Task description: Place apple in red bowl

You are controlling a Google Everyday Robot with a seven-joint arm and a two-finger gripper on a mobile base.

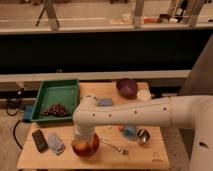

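Note:
The red bowl sits near the front left edge of the wooden table. A yellowish round shape with a red blush, the apple, shows inside the bowl. My white arm reaches from the right across the table. The gripper points down directly over the bowl, right at the apple. The arm's wrist hides the back of the bowl and the top of the apple, so I cannot tell whether the gripper is touching the apple.
A green tray holding a dark cluster stands at the back left. A dark purple bowl and a white lid are at the back right. A blue cup, metal cup, fork, black phone and blue-grey packet surround the bowl.

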